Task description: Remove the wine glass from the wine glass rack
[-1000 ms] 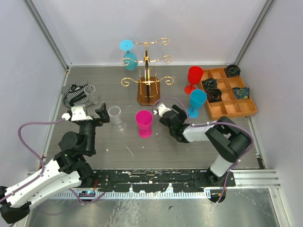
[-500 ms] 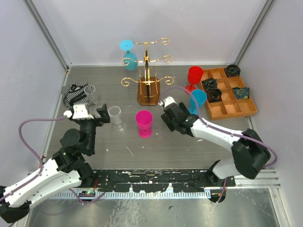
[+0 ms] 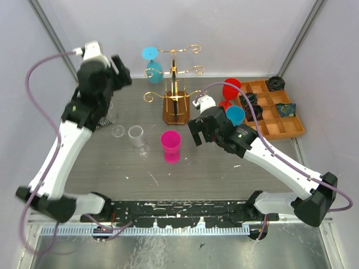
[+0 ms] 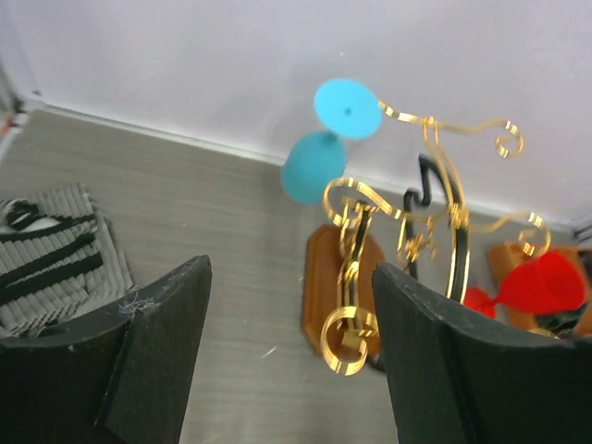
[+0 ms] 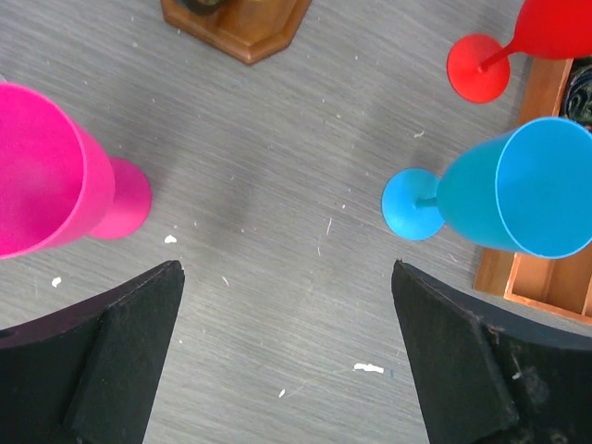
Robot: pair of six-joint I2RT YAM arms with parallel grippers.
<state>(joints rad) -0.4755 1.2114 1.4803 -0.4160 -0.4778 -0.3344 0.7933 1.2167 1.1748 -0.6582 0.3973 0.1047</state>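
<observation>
The wine glass rack [image 3: 175, 84] of gold wire stands on its brown wooden base at the back middle. A cyan wine glass [image 3: 150, 60] hangs upside down from its upper left arms. In the left wrist view the glass [image 4: 314, 162] hangs just left of the gold scrolls of the rack [image 4: 442, 190]. My left gripper [image 3: 119, 66] is raised high, left of the rack, open and empty, short of the glass [image 4: 289, 305]. My right gripper [image 3: 197, 132] is open and empty, hovering over the table between a pink glass and a blue glass [image 5: 287, 277].
A pink glass [image 3: 170, 145], a blue glass [image 3: 234, 116] and a red glass [image 3: 230, 89] stand on the table. Clear cups [image 3: 136, 135] stand at the left near a striped cloth [image 4: 55, 245]. An orange compartmented tray [image 3: 263, 130] lies at the right.
My left arm rose from well above the table to high at the back left, facing the rack. My right arm lifted and stretched out, its gripper now looking down between the pink and blue glasses.
</observation>
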